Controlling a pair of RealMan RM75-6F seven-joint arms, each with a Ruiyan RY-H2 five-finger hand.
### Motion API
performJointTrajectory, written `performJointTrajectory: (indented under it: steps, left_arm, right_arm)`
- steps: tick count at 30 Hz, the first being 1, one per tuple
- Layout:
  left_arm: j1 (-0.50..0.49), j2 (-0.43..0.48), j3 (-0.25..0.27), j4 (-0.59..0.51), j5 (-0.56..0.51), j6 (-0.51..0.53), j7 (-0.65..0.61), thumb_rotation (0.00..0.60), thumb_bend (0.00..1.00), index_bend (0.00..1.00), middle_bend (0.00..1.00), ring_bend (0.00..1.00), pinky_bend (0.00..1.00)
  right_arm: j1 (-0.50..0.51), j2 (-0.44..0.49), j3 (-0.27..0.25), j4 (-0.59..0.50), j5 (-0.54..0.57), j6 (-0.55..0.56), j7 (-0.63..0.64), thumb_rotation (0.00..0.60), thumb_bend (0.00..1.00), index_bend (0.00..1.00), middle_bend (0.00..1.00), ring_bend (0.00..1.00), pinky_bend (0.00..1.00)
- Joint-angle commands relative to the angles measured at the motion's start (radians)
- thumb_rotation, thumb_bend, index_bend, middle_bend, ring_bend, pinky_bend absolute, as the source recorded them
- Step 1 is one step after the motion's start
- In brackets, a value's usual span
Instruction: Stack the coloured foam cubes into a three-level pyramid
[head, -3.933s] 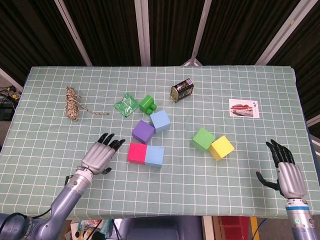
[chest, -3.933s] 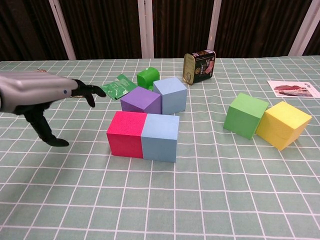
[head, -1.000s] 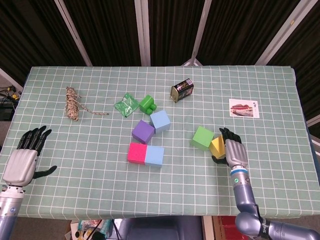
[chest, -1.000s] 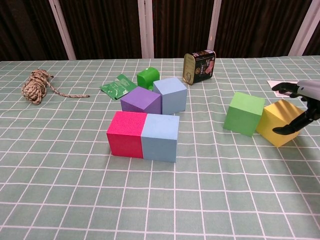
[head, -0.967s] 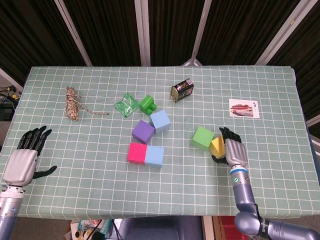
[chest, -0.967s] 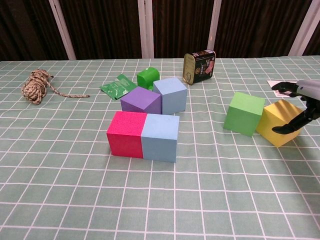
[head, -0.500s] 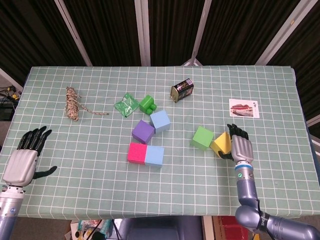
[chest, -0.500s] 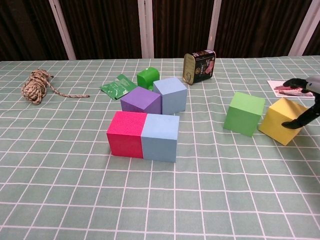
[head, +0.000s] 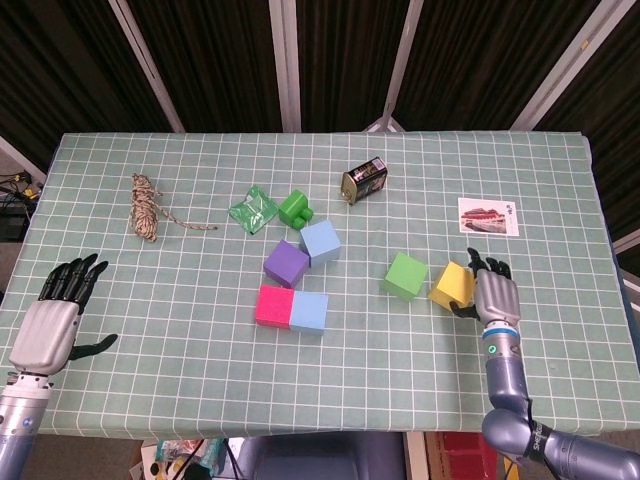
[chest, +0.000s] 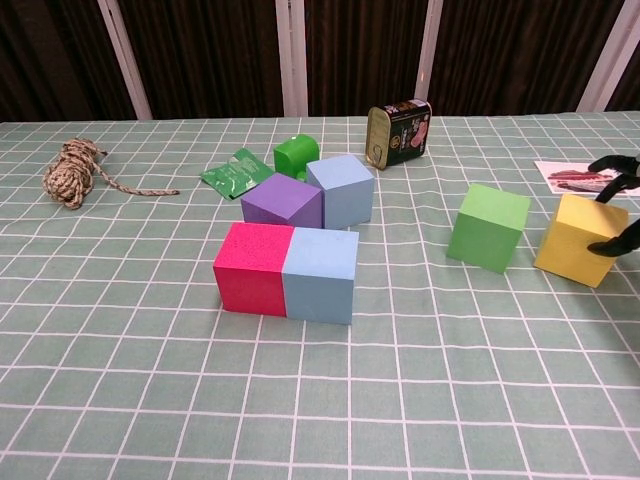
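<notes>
Around yellow cube (head: 452, 283): right hand (head: 495, 296).

— What sits in front of you?

— A pink cube (chest: 253, 268) and a light blue cube (chest: 320, 274) touch side by side on the checked worktop (chest: 150, 380). Just behind them a purple cube (chest: 283, 201) touches a second light blue cube (chest: 342, 189).

— And on your right?

— A green cube (chest: 487, 227) sits tilted, with a yellow cube (chest: 580, 239) near it but apart. My right robot hand (chest: 618, 205) shows only as dark fingertips (chest: 607, 164) at the picture's edge, over the yellow cube's top and against its right side.

— Further back?

— A tin (chest: 398, 130), a green packet (chest: 237, 168), a small green piece (chest: 294, 155), a rope bundle (chest: 73, 169) and a picture card (chest: 585, 177).
</notes>
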Motion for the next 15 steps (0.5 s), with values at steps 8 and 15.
performJointTrajectory:
  steps: [8, 15]
  left_arm:
    - [0.005, 0.000, -0.006, 0.001, 0.002, -0.005, 0.000, 0.600, 0.13, 0.00, 0.00, 0.00, 0.00]
    - [0.008, 0.001, -0.010, 0.001, 0.002, -0.008, -0.001, 0.600, 0.13, 0.00, 0.00, 0.00, 0.00]
  right_arm:
    - [0.005, 0.004, -0.008, 0.012, -0.016, -0.027, 0.022, 0.600, 0.26, 0.00, 0.34, 0.22, 0.00]
    - [-0.007, 0.023, -0.016, -0.006, -0.068, -0.035, 0.063, 0.600, 0.27, 0.00, 0.35, 0.25, 0.00]
